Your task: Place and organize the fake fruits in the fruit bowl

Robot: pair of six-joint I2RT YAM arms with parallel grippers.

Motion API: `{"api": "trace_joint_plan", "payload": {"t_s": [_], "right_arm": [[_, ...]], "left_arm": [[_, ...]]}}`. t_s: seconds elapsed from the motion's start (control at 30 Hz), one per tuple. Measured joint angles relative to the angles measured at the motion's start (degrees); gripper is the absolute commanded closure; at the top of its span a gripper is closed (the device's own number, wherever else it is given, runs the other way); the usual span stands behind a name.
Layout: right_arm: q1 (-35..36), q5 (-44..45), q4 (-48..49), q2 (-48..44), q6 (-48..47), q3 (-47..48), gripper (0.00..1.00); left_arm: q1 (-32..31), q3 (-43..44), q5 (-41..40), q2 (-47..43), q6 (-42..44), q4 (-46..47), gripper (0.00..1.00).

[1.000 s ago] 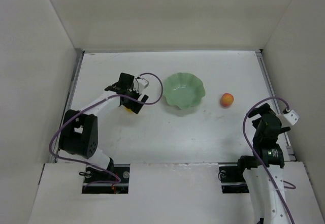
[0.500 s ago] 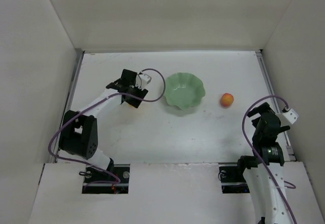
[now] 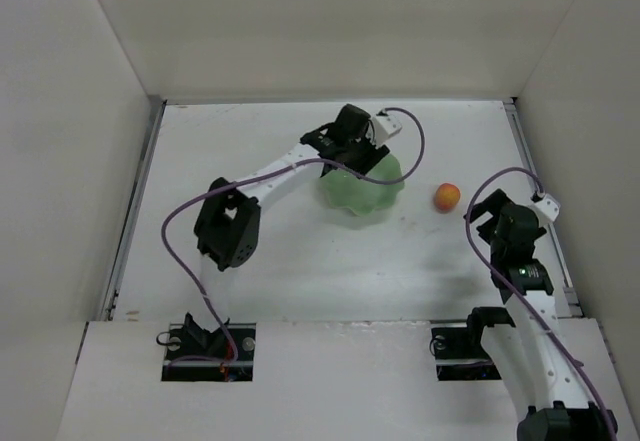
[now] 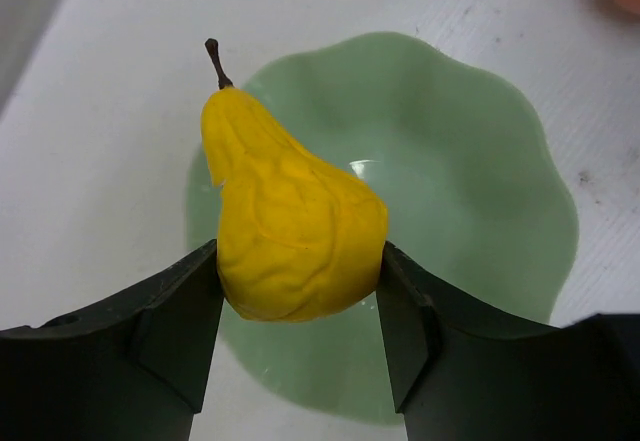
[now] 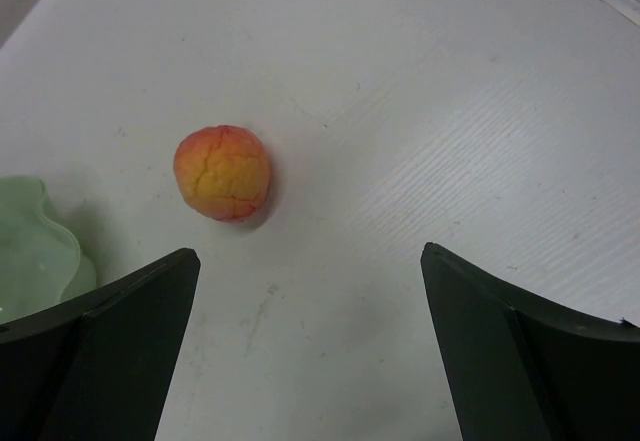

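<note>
A yellow pear [image 4: 290, 221] with a brown stem hangs over the mint-green fruit bowl [image 4: 470, 181], gripped at its wide lower part by my left gripper [image 4: 298, 261], which is shut on it. From above, the left gripper [image 3: 358, 149] sits over the back half of the bowl [image 3: 365, 196] and hides the pear. The orange-red peach [image 3: 447, 196] lies on the table just right of the bowl. My right gripper [image 5: 310, 256] stands open and empty, with the peach [image 5: 222, 173] ahead of its left finger and apart from it. The bowl's edge [image 5: 30, 241] shows at the left.
White walls close in the table on the left, back and right. A metal rail [image 3: 522, 151] runs along the right edge. Purple cables loop off both wrists [image 3: 410, 141]. My right arm [image 3: 515, 251] stands near the front right corner.
My left gripper shut on the pear left of the bowl, then lifted it and swung right to hang over the bowl. The right gripper edged slightly toward the peach.
</note>
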Motion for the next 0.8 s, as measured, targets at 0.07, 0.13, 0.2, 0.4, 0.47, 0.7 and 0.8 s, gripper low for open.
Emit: {"api": "trace_joint_plan", "payload": {"t_s": [0.07,0.13,0.2,0.4,0.47,0.7,0.8], "right_arm": [[-0.5,-0.8,0.5,-0.7,0.3,0.0,0.0],[-0.9,-2.1,0.9,-0.6,0.4,0.0,0.0],[-1.2,-3.7,1.8,0.5,0.6,0.0,0.0],[-1.1,-8.1,6.3,9.0,1.4,0.2,0.0],[-1.1,-8.8,7.3,12.2,1.6,1.0,0.0],[1.2,-10.0,14.9,25.4,1.9,6.1,0.0],[2.7,-10.6,17.9,31.5,2.3,7.7,0.0]], "left_arm": [[-0.4,1.6,0.2,5.4,-0.2,-0.8,0.66],[-0.8,2.1,0.3,9.3,-0.3,-1.8,0.51],[-1.0,2.1,0.3,11.1,-0.3,-3.2,0.31],[-1.7,2.0,1.0,8.7,-1.6,-3.7,0.0],[-1.8,1.5,1.2,5.9,-2.0,-3.4,0.0],[1.3,-5.0,2.1,-13.7,-3.0,-2.5,0.0],[8.2,-7.9,2.7,-21.9,-3.0,-1.4,0.0]]}}
